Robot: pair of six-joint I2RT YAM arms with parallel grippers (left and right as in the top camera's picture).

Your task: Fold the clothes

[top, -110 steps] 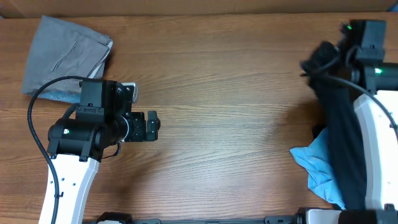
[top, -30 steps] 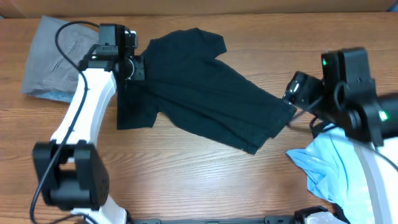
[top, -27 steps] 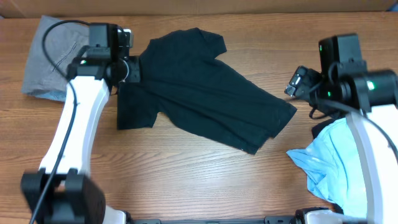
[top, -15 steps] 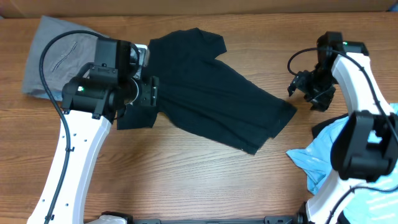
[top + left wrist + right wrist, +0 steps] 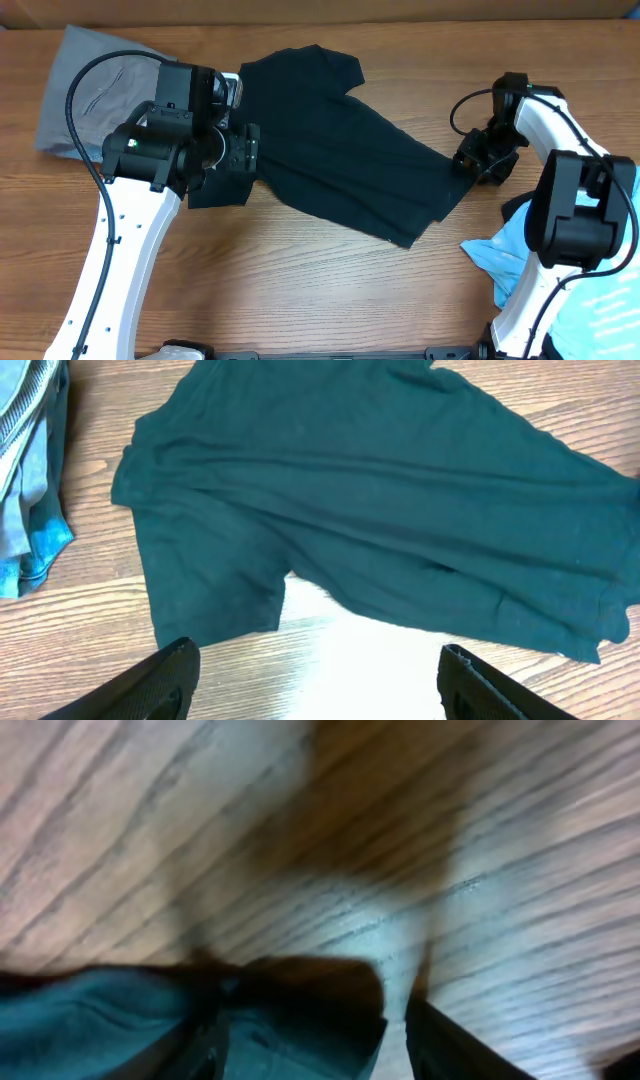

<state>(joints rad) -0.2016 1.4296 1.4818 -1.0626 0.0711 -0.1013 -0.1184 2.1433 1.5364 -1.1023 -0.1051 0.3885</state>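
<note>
The black T-shirt (image 5: 340, 140) lies spread out flat and slantwise across the middle of the wooden table, with some wrinkles. My left gripper (image 5: 243, 152) hovers over its left sleeve. In the left wrist view the shirt (image 5: 380, 530) fills the upper part, and the left gripper (image 5: 318, 675) stands open over bare wood with nothing between its fingers. My right gripper (image 5: 470, 160) is low at the shirt's right corner. In the blurred right wrist view that corner (image 5: 120, 1010) lies between the parted jaws of the right gripper (image 5: 320, 1045), with wood showing beside one finger.
A folded grey garment (image 5: 95, 85) lies at the back left corner, seen at the left edge (image 5: 25, 470) of the left wrist view. A crumpled light blue garment (image 5: 515, 265) lies front right beside the right arm's base.
The left gripper rose slightly and moved toward the back, its jaws now less wide open. The right gripper swung down onto the shirt's right corner, its jaws widening.
</note>
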